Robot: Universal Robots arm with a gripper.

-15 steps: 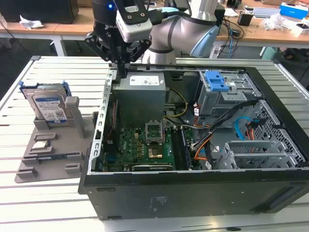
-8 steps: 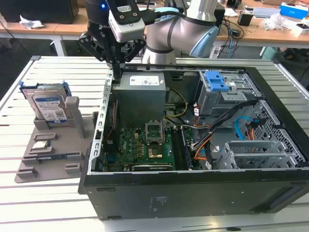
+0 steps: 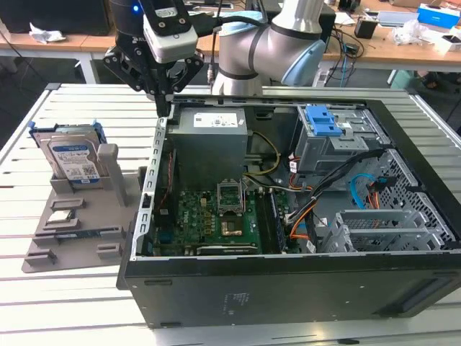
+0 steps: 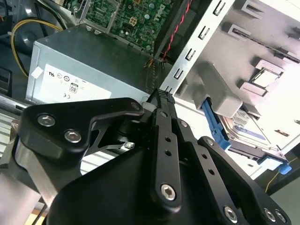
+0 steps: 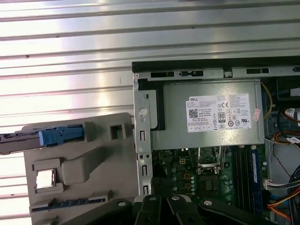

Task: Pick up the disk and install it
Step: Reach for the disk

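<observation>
Pickup step judged not yet begun. Gripper (image 3: 165,107) held above computer case (image 3: 288,281) rim, fingers pressed together, nothing grasped. Disk (image 3: 72,157) stood upright in grey holder (image 3: 109,167), at case's nine o'clock in exterior view. Grasp likely calls for fingers spread.

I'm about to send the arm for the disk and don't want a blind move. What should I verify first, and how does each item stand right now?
1. Seating of the disk in the grey holder: ok, it stands on edge there, at the exterior view's left.
2. Load in the gripper: ok, it holds nothing.
3. Alignment over the disk: not ok, the gripper hangs above a corner of the computer case, beside the power supply.
4. Jaws open for a grasp: not ok, they are shut.
5. Room for the disk inside the case: cannot tell.
</observation>
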